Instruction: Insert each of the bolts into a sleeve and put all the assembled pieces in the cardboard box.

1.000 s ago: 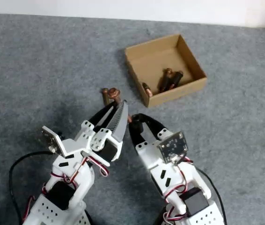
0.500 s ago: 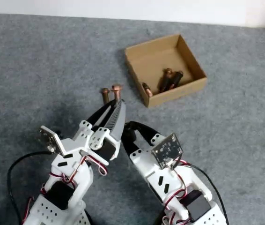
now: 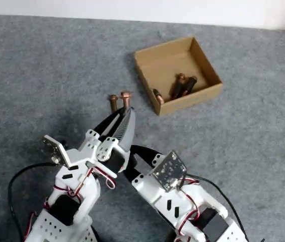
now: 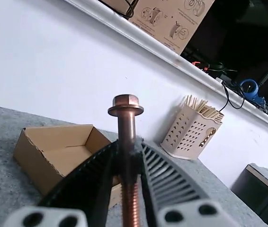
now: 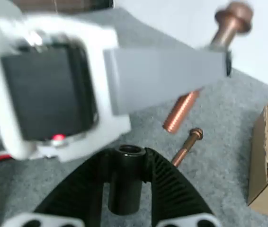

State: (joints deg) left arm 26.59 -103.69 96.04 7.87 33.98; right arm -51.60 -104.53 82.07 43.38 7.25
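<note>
1. The left gripper [image 3: 123, 112] is clamped on a copper-coloured flanged bolt [image 4: 125, 124] at mid-shaft; the head points up, away from the grey carpeted table [image 3: 42, 75], and the threaded end hangs free below the jaws, off the surface near the table's middle.
2. The right gripper [image 5: 127, 158] is closed round a black cylindrical sleeve [image 5: 126, 185], held just beside and below the left arm on the near side; the sleeve's open mouth faces up toward the bolt's thread.
3. A second copper-coloured bolt [image 3: 113, 102] lies loose on the table just beside the held one; the open square cardboard box [image 3: 175, 105] sits toward the far right corner, with several assembled pieces [image 3: 182, 85] lying inside.
4. The step in hand looks to be mating sleeve and bolt; the two axes are not yet in line, so the sleeve should be tilted to match the bolt's slant before closing the gap.
5. Bring the sleeve's mouth squarely under the threaded tip, then slide along the shaft slowly; a skewed approach would probably catch the thread on the rim.
6. Keep both grips firm; the left jaws sit mid-shaft, so they may block the sleeve's travel.
</note>
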